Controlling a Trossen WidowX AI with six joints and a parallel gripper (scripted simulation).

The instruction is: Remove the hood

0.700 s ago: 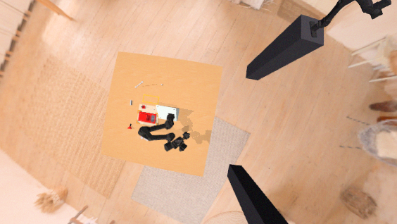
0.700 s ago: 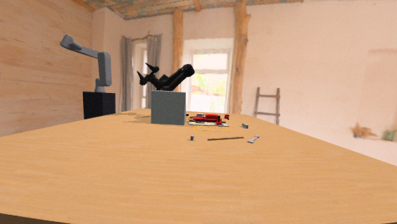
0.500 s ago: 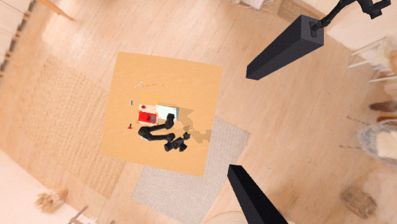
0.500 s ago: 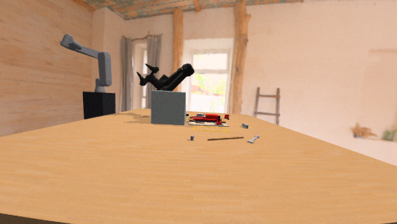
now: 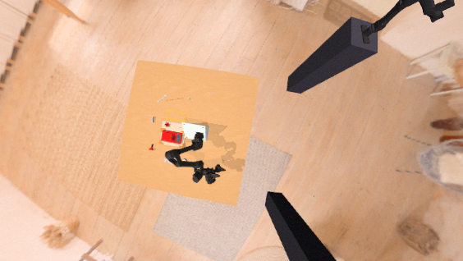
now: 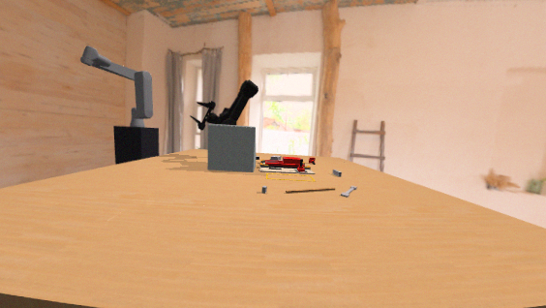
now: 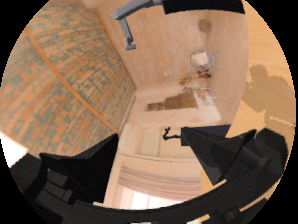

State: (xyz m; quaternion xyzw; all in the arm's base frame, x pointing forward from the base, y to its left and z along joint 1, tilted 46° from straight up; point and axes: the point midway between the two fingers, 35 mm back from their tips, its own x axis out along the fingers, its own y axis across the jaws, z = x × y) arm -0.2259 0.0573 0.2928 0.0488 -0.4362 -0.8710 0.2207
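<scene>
Gripper spread wide, holding nothing, above the wooden table in a timber-walled room.
</scene>
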